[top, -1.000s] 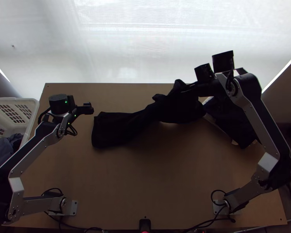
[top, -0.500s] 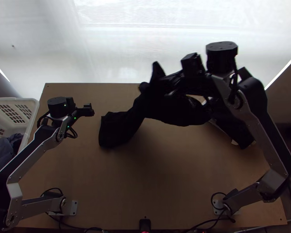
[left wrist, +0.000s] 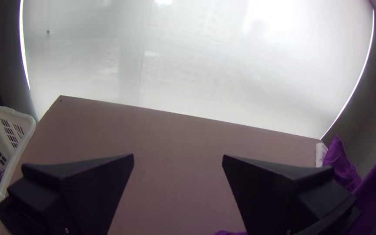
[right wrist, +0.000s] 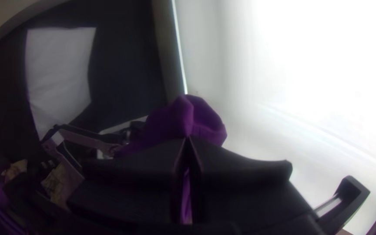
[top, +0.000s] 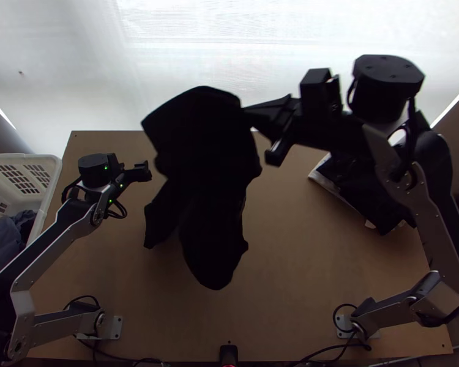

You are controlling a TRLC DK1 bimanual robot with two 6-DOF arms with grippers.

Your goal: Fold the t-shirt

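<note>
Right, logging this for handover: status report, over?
Right gripper jaws shut on bunched, hanging t-shirt. Left gripper jaws open. Dark cloth on table, right side.

From the middle of the surface (top: 303,263), the t-shirt (top: 205,159) hangs over it toward eleven o'clock from the right hand (top: 248,111) at twelve, and the left hand (top: 147,172) is apart at ten. Other cloth (top: 376,196) lies on the surface at two; just beyond the surface's edge, between nine and ten, a basket (top: 56,168) holds clothes (top: 9,235).
</note>
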